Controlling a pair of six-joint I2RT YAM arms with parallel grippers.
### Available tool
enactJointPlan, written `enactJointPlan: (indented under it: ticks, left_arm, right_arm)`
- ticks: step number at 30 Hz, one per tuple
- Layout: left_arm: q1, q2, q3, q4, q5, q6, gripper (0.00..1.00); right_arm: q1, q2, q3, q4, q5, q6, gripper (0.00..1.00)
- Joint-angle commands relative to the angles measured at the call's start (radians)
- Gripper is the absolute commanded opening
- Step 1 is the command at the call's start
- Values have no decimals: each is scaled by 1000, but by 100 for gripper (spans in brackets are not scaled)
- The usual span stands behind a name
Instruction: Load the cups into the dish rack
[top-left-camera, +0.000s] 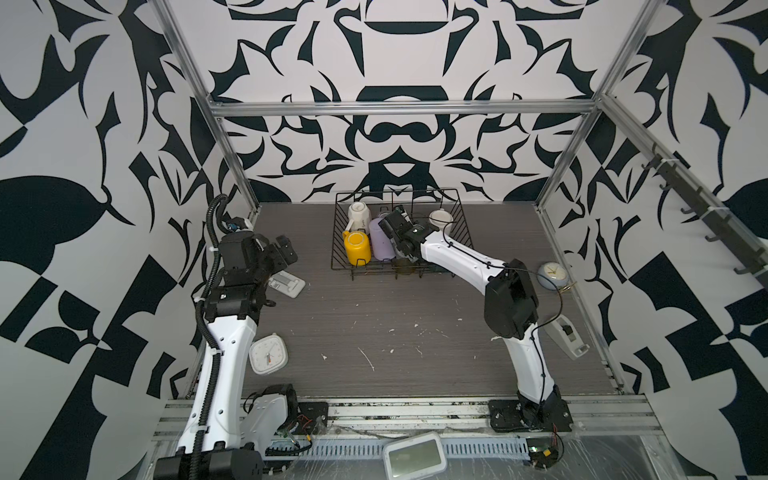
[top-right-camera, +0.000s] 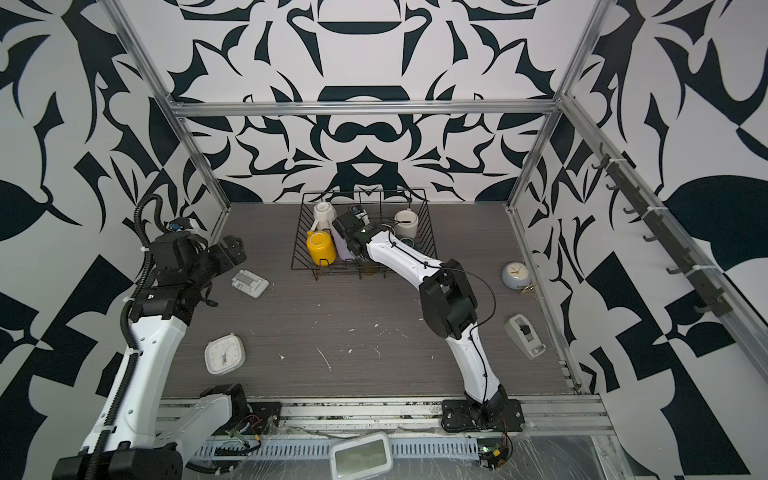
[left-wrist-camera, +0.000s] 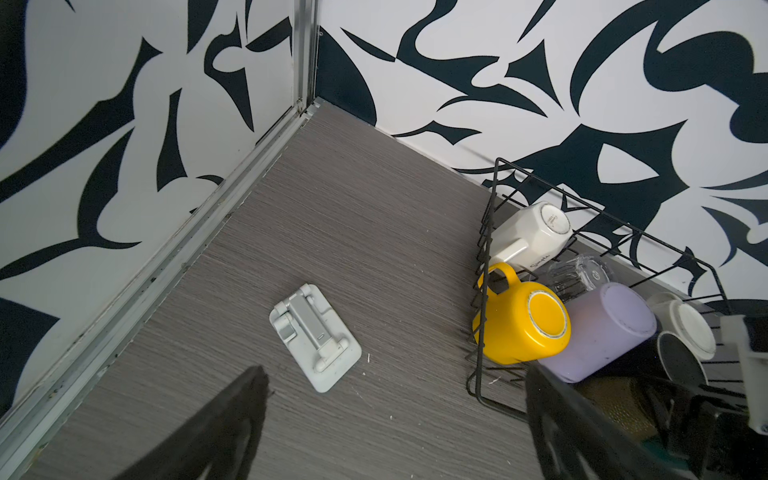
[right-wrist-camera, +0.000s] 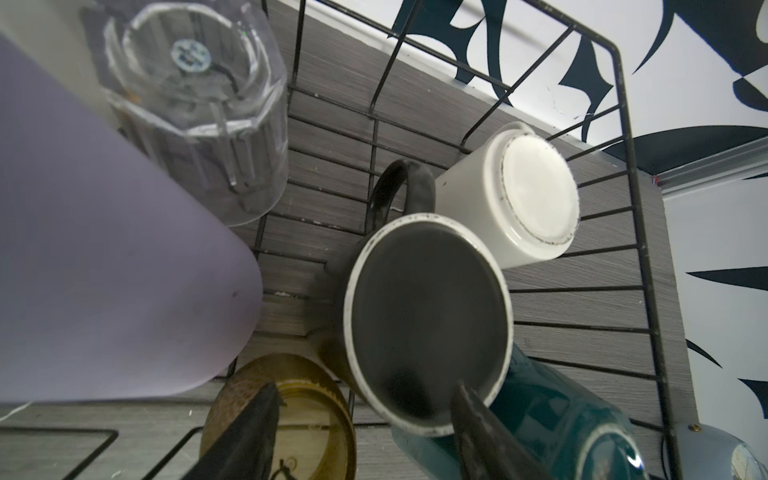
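When all is racked, we retreat

Since the black mug and the amber glass sit in the dish rack beside the other cups, we judge the loading nearly done. Our right pincer hangs half-open above them, gripping nothing as far as we see. The left pincer is wide and empty over the bench. Next we should lift straight up, not to tip a mug

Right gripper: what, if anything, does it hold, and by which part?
Apparently nothing: the right gripper is open above the black mug and amber glass.
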Motion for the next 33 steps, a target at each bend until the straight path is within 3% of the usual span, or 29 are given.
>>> enactJointPlan:
  ticks: [1,33]
  left_arm:
    - [5,-7,-10,6,9,-12,99]
    - [12,-10,-13,9,10,-13,99]
  right_arm:
    - [-9,31,11,-51,-12,-15,68]
    - [5,-149,-123,4,-144,-5,68]
